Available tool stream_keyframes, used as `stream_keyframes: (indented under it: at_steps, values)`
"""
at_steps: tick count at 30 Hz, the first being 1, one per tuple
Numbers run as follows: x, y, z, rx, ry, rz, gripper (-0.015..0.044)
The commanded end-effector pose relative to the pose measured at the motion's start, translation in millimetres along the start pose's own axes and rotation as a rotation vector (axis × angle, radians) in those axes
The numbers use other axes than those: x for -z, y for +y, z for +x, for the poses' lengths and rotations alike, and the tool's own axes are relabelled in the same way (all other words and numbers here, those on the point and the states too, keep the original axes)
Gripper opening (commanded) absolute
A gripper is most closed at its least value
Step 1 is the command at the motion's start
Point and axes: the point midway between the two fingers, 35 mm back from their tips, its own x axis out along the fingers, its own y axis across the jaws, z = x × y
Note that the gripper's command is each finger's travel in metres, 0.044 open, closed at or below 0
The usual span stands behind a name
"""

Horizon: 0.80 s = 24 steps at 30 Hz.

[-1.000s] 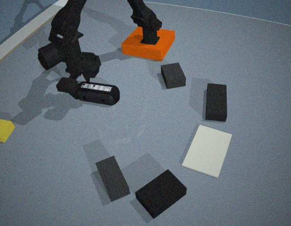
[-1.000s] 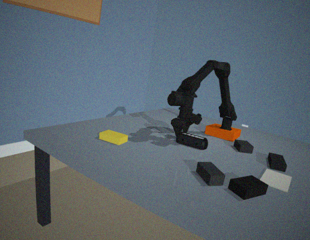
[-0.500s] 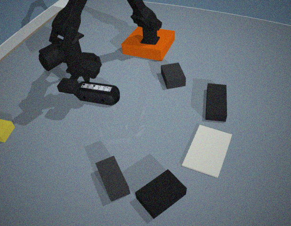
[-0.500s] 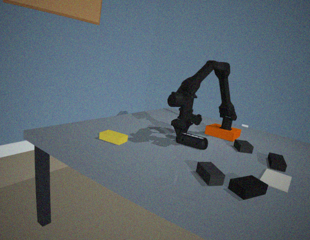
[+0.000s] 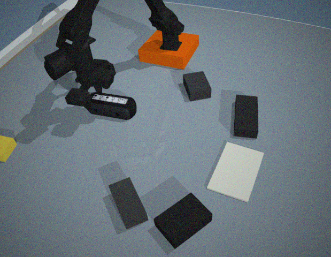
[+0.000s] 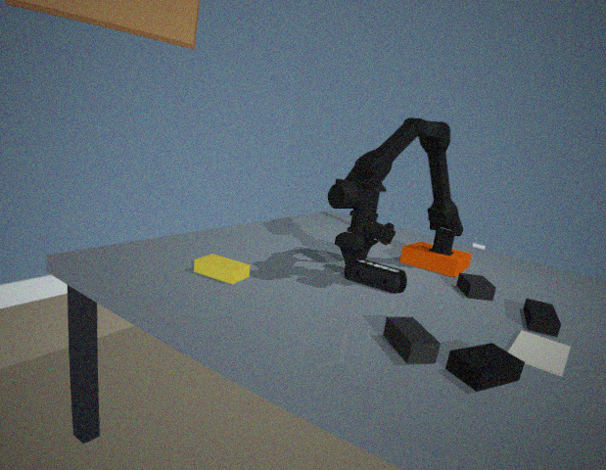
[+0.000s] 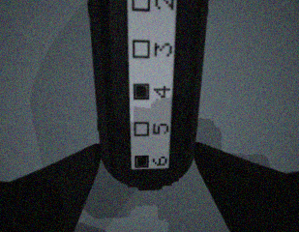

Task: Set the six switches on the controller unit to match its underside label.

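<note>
The dark controller unit (image 5: 115,110) (image 6: 376,279) (image 7: 188,72) lies upside down on the bench, its white label (image 5: 110,98) (image 6: 378,264) (image 7: 161,108) facing up. In the wrist view squares 2, 3 and 5 are empty, and 4 and 6 are filled. Square 1 is outside the wrist view and too small to read in the top and exterior views. The switches face down and are hidden. My gripper (image 5: 91,98) (image 6: 352,266) (image 7: 147,148) is shut on the unit near its number 6 end, one fingertip against each long side.
A yellow block (image 5: 4,148) (image 6: 220,268) lies left of the unit. The orange base block (image 5: 162,59) (image 6: 434,260) is behind it. Several dark blocks, one (image 5: 128,203) in front and another (image 5: 197,85) to the right, and a pale flat plate (image 5: 236,171) (image 6: 540,352) lie around the bench.
</note>
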Motion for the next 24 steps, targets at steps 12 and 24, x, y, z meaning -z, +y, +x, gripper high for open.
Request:
stream_keyframes:
  at_steps: [12, 24]
  values:
    - [-3.1, -0.3, -7.9, -0.001, 0.001, -0.003, 0.0337]
    - [-5.0, -0.3, -14.6, -0.001, 0.000, -0.003, 0.0337]
